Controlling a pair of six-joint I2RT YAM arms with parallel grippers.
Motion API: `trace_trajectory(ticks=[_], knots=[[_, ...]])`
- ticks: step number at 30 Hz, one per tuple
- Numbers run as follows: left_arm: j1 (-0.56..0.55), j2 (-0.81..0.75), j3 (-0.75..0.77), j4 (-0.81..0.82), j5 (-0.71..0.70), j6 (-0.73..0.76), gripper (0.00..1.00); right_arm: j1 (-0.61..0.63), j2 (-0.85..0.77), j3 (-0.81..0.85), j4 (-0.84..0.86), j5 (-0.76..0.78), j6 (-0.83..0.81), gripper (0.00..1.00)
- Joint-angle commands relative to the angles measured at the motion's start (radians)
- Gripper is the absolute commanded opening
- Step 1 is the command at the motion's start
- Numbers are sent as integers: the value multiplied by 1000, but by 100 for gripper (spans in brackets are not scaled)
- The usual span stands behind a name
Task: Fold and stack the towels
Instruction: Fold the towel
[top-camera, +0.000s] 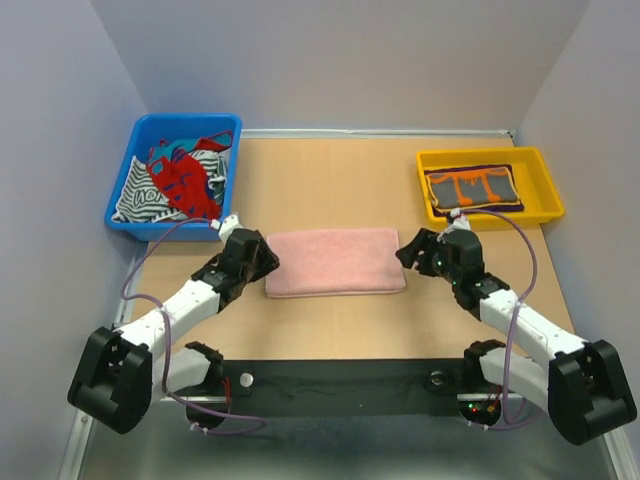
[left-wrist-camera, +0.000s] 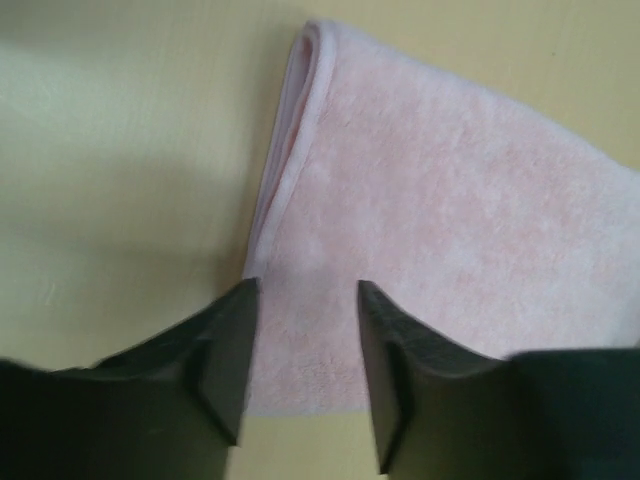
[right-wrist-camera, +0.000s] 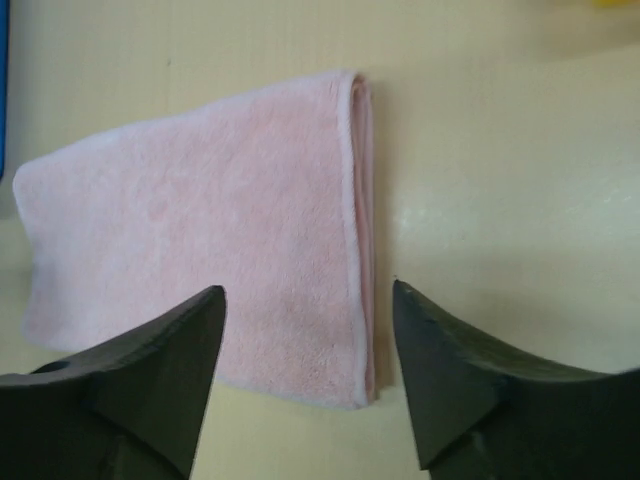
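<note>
The pale pink towel (top-camera: 335, 262) lies folded in a rectangle on the table's middle. My left gripper (top-camera: 268, 262) is open at its left end, above the edge. My right gripper (top-camera: 406, 254) is open at its right end, jaws astride the edge. Neither holds anything. A folded grey-and-orange towel (top-camera: 472, 188) lies in the yellow tray (top-camera: 540, 205) on a dark purple one, of which only an edge (top-camera: 470, 169) shows.
A blue bin (top-camera: 125, 170) at the back left holds a heap of red, striped and teal cloths (top-camera: 175, 180). A black strip (top-camera: 340, 385) runs along the near edge between the arm bases. White walls enclose the table.
</note>
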Motion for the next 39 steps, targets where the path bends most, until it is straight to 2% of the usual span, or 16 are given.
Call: trace_trajectory(ticks=[1, 2, 3, 4, 6, 7, 10, 14, 18, 20, 25, 28, 39], knots=[[-6, -28, 153, -108, -96, 165, 61, -3, -36, 159, -342, 245, -174, 77], [-20, -29, 192, -108, -95, 197, 69, -3, -36, 189, -371, 268, -174, 89], [-42, -26, 214, -100, -95, 228, 72, -3, -36, 200, -411, 288, -174, 92], [-98, -19, 264, -100, -99, 287, 80, -3, -30, 217, -427, 325, -172, 97], [-181, 35, 321, -102, -101, 347, 85, -3, -19, 229, -459, 396, -165, 100], [-260, 62, 381, -105, -96, 401, 86, -8, -15, 237, -465, 418, -160, 100], [-376, 197, 473, -123, -111, 443, 87, -28, 24, 263, -479, 458, -149, 100], [-563, 395, 668, -161, -216, 476, 87, -70, 86, 300, -497, 460, -135, 100], [-681, 620, 837, -201, -266, 545, 87, -158, 114, 305, -494, 411, -135, 100], [-732, 716, 930, -209, -276, 588, 83, -182, 123, 303, -494, 385, -131, 100], [-775, 874, 1105, -241, -271, 650, 77, -187, 129, 300, -494, 359, -131, 100], [-778, 945, 1161, -275, -282, 659, 76, -189, 128, 292, -491, 331, -131, 100], [-789, 1041, 1175, -301, -271, 656, 73, -190, 110, 260, -484, 284, -122, 100]])
